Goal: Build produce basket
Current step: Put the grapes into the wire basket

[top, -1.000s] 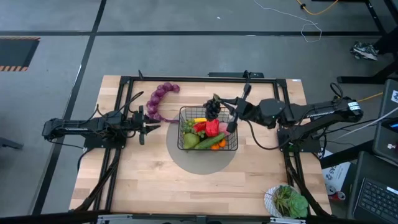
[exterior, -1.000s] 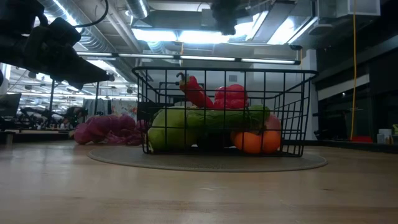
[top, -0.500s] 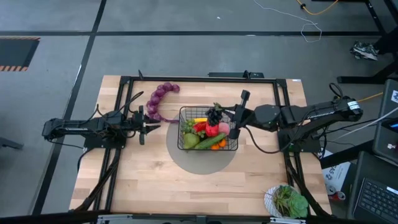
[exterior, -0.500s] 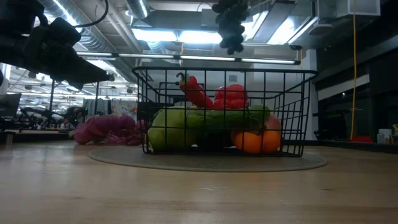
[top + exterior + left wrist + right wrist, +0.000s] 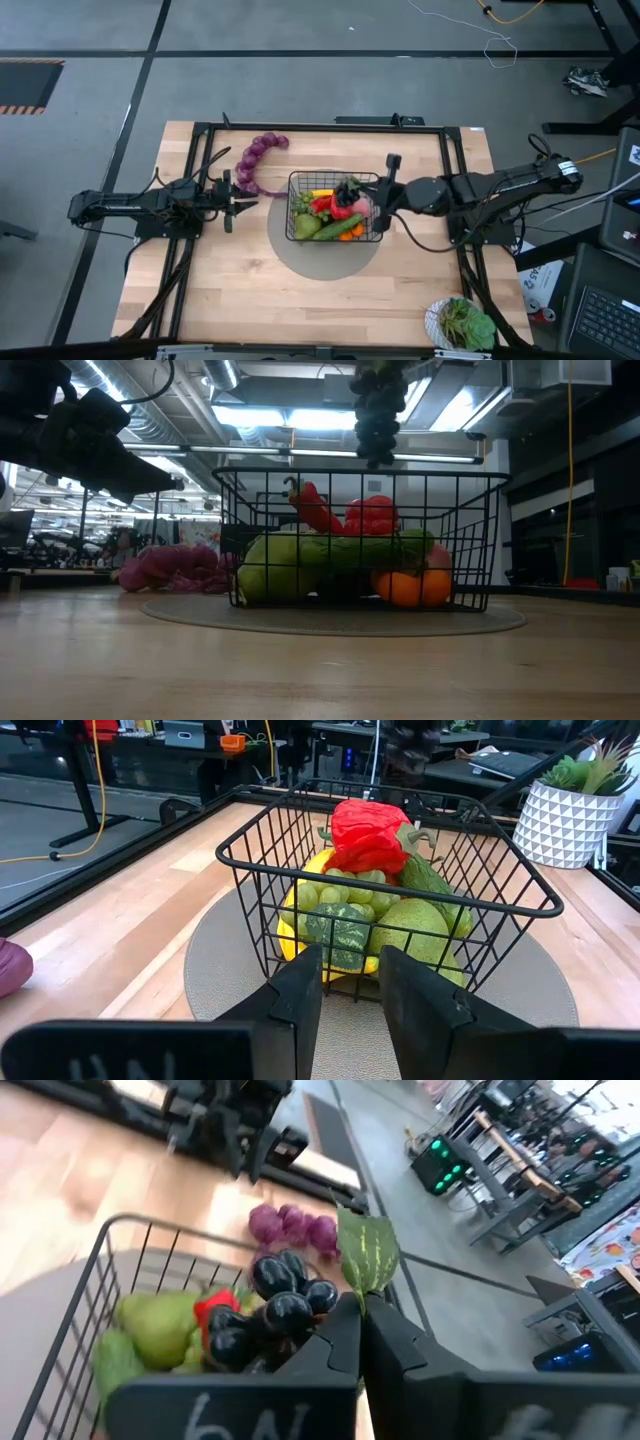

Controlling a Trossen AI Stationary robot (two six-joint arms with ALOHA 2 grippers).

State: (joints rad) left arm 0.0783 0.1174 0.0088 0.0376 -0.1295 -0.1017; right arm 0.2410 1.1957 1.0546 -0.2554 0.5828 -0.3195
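A: Right end effector (image 5: 358, 1325) is hanging over the basket (image 5: 334, 208), fingers clamped on the stem of the dark grape bunch (image 5: 376, 422); the bunch is dangling just above the rim.

B: Basket position?

A: Sitting on a grey round mat (image 5: 322, 252) mid-desk (image 5: 250, 290), already holding a red pepper (image 5: 368, 832), pear (image 5: 415, 929), green grapes (image 5: 350, 892), cucumber (image 5: 365, 548) and oranges (image 5: 412, 587).

B: Left side?

A: Left end effector (image 5: 345, 982) is waiting left of the basket, fingers slightly parted, gripping nothing. Purple onion string (image 5: 254, 160) is lying on the desk behind it, outside the basket.
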